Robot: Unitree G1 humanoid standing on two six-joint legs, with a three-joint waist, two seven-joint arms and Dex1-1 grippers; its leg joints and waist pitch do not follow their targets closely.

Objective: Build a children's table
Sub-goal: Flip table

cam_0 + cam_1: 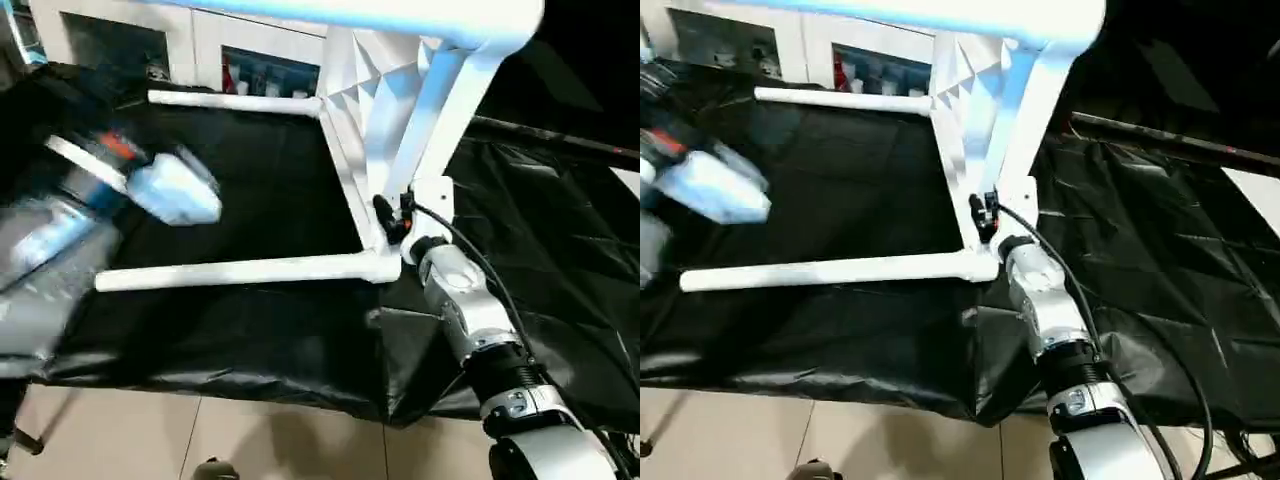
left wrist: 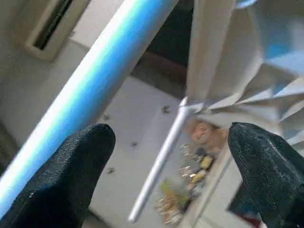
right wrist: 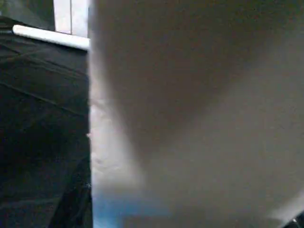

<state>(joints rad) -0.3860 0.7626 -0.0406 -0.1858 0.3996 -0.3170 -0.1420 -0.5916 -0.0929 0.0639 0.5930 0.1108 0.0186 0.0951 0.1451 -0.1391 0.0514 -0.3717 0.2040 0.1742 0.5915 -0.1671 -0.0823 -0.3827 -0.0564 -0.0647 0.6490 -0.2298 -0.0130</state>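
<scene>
Your biggest item is the black sheet (image 1: pixel 240 340) spread over the table, and on it the white tabletop (image 1: pixel 350 150) stands on edge, its ribbed underside facing your left arm. Two legs already sit in its sockets and run level over the sheet toward your left: the near leg (image 1: pixel 240 270) just above the sheet's front edge, the far leg (image 1: pixel 235 102) back by the white glass-door cabinet (image 1: pixel 200 45). The tabletop's near edge slants up from the near corner to a third leg (image 1: pixel 350 15) crossing the top of your head view. Your right claw (image 1: pixel 395 222) is at that near corner, nearly closed with its black fingers (image 1: pixel 985 212) against the tabletop's edge; the wrist camera is pressed up to white plastic, so you appear to grip the corner. Your left claw (image 2: pixel 166 175) hangs wide open, holding nothing, its fingertips (image 2: pixel 80 161) apart with a leg (image 2: pixel 90 109) passing just beyond them.
</scene>
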